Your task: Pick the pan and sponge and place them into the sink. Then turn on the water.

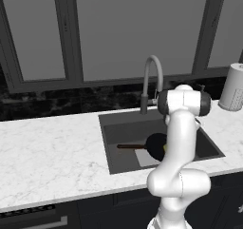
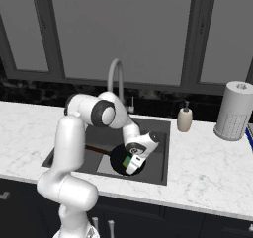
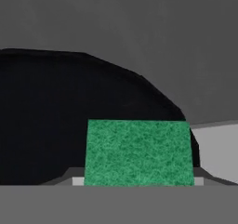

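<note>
Green and close to the lens, the sponge [image 3: 138, 152] is seen gripped between the part-open tool [image 2: 132, 165], low inside the sink [image 2: 160, 148] over the pan [image 2: 118, 162]. Its lower edge is cut off in the hand view. From the left, the pan [image 1: 155, 144] is half hidden behind the arm. The faucet [image 1: 151, 81] is partly masked too.

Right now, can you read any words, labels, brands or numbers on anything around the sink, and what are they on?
None: no readable text anywhere.
Soap bottle: plain, no label.
Paper towel roll: only a dotted texture, no print.
Faucet, pan, sponge, sink: unmarked.
</note>
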